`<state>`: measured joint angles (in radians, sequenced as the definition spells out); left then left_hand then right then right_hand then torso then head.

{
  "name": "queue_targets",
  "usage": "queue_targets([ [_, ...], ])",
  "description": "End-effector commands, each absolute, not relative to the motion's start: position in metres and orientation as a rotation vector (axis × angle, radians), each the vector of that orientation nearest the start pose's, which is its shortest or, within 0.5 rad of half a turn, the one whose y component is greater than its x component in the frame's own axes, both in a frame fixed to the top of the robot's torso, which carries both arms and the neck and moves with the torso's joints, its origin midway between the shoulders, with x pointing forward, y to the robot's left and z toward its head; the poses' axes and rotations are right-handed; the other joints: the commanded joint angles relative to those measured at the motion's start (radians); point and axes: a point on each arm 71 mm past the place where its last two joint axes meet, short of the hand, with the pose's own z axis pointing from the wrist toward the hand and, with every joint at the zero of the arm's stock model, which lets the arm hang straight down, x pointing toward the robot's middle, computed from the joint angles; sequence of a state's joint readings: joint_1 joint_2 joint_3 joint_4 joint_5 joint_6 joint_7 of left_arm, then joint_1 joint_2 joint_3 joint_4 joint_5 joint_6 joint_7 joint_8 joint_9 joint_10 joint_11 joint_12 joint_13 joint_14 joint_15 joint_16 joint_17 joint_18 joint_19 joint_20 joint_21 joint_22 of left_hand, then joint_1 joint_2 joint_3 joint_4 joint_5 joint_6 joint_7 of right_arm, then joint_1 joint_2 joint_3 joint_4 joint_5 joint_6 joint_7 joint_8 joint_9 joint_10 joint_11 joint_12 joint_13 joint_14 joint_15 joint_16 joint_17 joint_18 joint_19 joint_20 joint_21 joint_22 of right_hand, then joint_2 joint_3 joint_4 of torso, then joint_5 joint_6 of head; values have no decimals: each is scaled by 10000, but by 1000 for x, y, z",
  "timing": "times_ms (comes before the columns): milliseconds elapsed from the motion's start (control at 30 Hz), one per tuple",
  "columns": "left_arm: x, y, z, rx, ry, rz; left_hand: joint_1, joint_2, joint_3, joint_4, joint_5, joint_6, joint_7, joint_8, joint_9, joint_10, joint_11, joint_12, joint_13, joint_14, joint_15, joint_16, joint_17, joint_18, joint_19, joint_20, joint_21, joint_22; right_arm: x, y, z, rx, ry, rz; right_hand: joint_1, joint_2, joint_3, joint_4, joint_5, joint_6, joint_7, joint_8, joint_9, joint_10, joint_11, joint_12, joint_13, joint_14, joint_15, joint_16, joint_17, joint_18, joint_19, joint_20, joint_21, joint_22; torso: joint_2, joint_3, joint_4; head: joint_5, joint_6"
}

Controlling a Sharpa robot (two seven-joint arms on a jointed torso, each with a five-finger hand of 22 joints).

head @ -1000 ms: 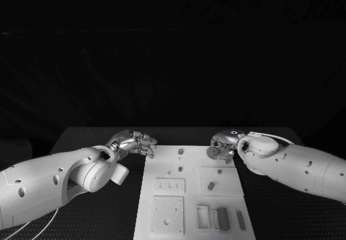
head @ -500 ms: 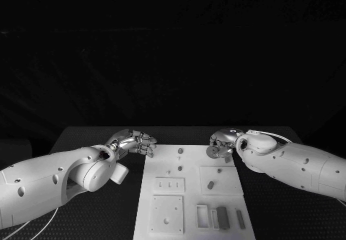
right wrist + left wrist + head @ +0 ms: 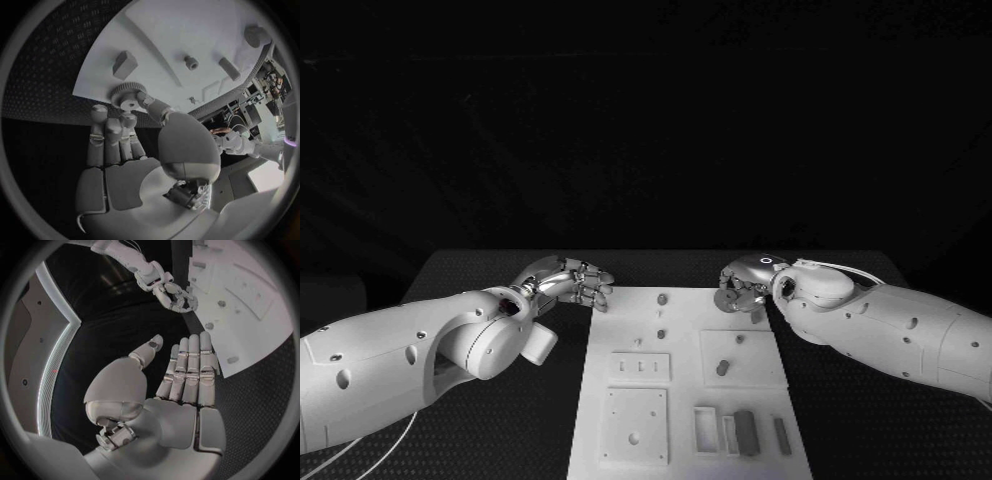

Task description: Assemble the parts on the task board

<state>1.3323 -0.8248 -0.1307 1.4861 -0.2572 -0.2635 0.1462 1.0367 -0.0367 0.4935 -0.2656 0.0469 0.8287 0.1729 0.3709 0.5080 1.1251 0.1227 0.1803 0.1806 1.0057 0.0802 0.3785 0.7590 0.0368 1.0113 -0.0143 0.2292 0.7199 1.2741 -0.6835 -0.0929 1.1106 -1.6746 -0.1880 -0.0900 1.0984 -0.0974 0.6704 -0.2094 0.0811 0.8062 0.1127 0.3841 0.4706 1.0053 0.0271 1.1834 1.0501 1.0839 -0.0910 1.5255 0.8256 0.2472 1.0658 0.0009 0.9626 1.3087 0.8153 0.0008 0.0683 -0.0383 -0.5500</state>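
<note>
The white rectangular task board [image 3: 682,380] lies lengthwise on the black table [image 3: 473,275], its far end between the two hands. The right hand [image 3: 740,290] hovers over the board's far right corner and pinches a small grey toothed wheel [image 3: 127,96] between thumb and fingertips [image 3: 99,112]; in the right wrist view the wheel sits just above the board's edge, its central bore facing the camera. This hold leaves the bore free, presumably so that the wheel can be lowered onto a peg. A short grey peg [image 3: 191,62] stands on the board nearby, between a grey rectangular block [image 3: 125,64] and a second grey block [image 3: 228,68]; which seat is intended cannot be told. The left hand [image 3: 571,283] hovers beside the board's far left edge, holding nothing, its fingers [image 3: 190,362] straight and side by side with the thumb apart, apparently parked clear of the work. Further grey parts [image 3: 747,435] lie beside the white trays at the board's near right corner, not yet assembled.
</note>
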Motion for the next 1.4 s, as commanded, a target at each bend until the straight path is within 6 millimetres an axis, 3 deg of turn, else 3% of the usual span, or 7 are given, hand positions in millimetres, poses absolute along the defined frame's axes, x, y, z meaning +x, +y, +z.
queue_targets([
  [33,504,204,-160,-8410,17055,-13414,-93,-30,12,49,42,-3,51,-52,-10,27,28,-35,10,82,21,-61,12,179,-26,-32,-55,14,556,-242,-201,-3917,17256,2214,-25,214,3,39,-19,1784,-30,96,115,-702,-233,72,-90,122,-57,50,-23,146,96,-38,58,155,-7,2,-13,12,2],
  [233,504,203,-160,-8401,17051,-13428,-114,-22,8,69,42,1,52,-54,-9,31,29,-43,16,86,22,-72,24,178,-24,-30,-58,18,553,-236,-193,-3899,16231,2347,-37,343,13,-189,-18,2003,-140,219,235,-394,-348,174,-340,369,-172,67,-90,146,332,-158,95,132,-8,-2,-7,7,12],
  [533,503,204,-159,-8410,17033,-13417,-118,-20,8,75,42,2,51,-55,-8,33,28,-47,19,87,21,-79,31,179,-25,-31,-61,21,544,-220,-185,-4170,15268,2547,-160,-53,30,-139,-13,2104,-202,237,280,-220,-412,216,-516,553,-236,56,-128,146,523,-237,96,112,-13,-3,-18,26,53],
  [700,503,204,-159,-8415,17036,-13413,-119,-21,9,76,42,4,50,-56,-8,34,28,-50,21,88,21,-83,35,180,-25,-31,-62,22,533,-203,-178,-4484,14921,2994,-171,-138,64,-80,-14,2131,-215,231,283,-187,-426,225,-562,593,-251,50,-134,146,567,-258,90,108,-10,-5,-3,47,60],
  [967,503,203,-159,-8401,17044,-13439,-118,-25,9,76,42,5,49,-57,-7,36,27,-55,25,91,21,-90,42,181,-26,-32,-64,25,517,-164,-166,-4914,14519,3921,-179,-237,94,-23,-15,2124,-215,201,276,-167,-430,227,-609,620,-261,39,-137,146,599,-277,79,106,-18,-9,-39,60,117],
  [1200,503,202,-159,-8388,17062,-13460,-118,-25,10,77,42,5,49,-59,-7,38,27,-60,28,92,21,-97,48,181,-26,-32,-66,27,509,-129,-164,-5431,14344,4446,-190,-296,116,30,-16,2101,-206,167,265,-160,-424,230,-642,631,-259,31,-136,146,615,-288,66,104,0,-5,16,48,145],
  [1400,503,201,-159,-8378,17070,-13471,-120,-26,10,79,42,5,49,-61,-6,38,28,-64,30,92,21,-103,53,181,-26,-31,-68,29,512,-115,-167,-5623,14340,4530,-178,-324,138,51,-15,2071,-195,134,255,-166,-416,226,-667,630,-254,21,-136,146,615,-295,52,103,2,-22,37,65,140],
])
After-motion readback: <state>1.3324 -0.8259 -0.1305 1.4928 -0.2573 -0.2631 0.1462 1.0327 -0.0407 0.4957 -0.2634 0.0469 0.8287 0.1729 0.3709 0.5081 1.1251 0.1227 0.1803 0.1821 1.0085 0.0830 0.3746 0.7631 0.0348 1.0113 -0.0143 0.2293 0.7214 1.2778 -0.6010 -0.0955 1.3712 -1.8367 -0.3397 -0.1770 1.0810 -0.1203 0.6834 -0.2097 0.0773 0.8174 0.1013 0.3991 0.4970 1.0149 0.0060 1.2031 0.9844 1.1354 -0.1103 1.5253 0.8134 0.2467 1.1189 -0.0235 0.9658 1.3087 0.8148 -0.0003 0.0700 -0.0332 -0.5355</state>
